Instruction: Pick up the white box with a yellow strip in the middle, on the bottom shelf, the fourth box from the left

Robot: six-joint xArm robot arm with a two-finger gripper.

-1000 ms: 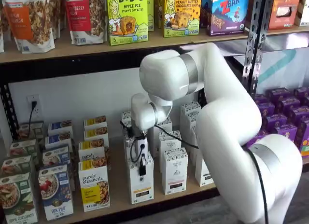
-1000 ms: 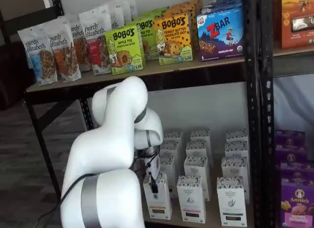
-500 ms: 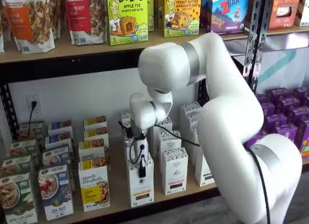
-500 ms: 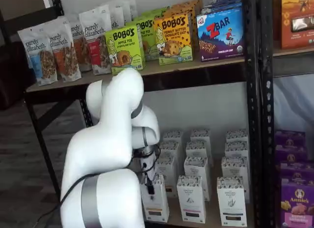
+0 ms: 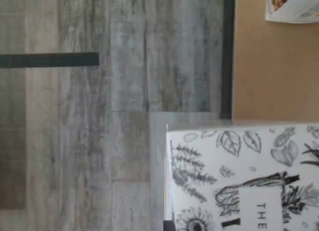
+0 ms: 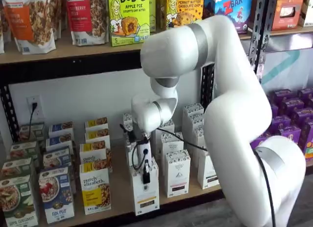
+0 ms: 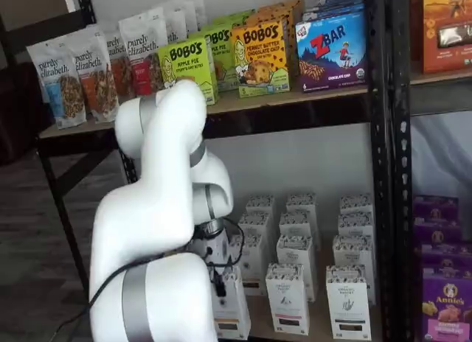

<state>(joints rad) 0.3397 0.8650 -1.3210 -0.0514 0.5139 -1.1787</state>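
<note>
At the lower centre of both shelf views, the tall narrow white carton with a thin yellow-orange strip (image 6: 145,189) now sits further forward, at the front rail of the long light-tan wooden bottom shelf (image 6: 120,190); the white-bodied, black-fingered gripper (image 6: 145,174) stays pinched on its top, jaws pressed onto the carton. I judge the grasp holds and the box is being drawn out; neighbouring white cartons (image 6: 176,171) stand undisturbed.

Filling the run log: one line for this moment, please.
phase: pulling box out | claw: shut on white box | box: at front edge of bottom shelf, upright | neighbours: standing
</note>
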